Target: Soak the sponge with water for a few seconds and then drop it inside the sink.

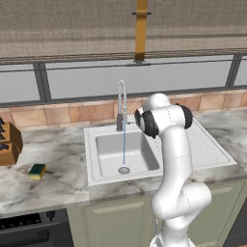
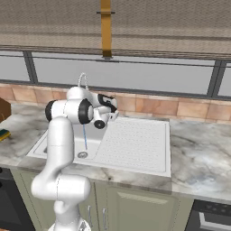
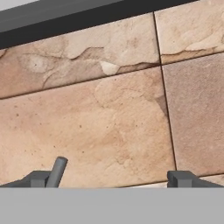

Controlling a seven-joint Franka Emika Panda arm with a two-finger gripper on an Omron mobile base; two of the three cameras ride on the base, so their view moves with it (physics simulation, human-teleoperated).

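In the left base view you see the small yellow sponge with green face (image 1: 37, 171) at the left, on the marble countertop (image 1: 58, 159), well apart from the light grey rectangular sink (image 1: 126, 153); the thin pale blue water stream (image 1: 124, 144) falls at centre. In the right base view the dark two-finger gripper (image 2: 108, 104) sits above the sink, centre left. In the hand view its fingertips (image 3: 180, 178) stand wide apart, holding nothing, facing tan stone wall tiles (image 3: 109, 109).

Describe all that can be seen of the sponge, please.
The sponge is a small rectangular block with a dark green top face and a yellow body below. It lies flat on the marble countertop, left of the sink and in front of the brown knife block, apart from both. Nothing else touches it, and it looks dry, well away from the water.
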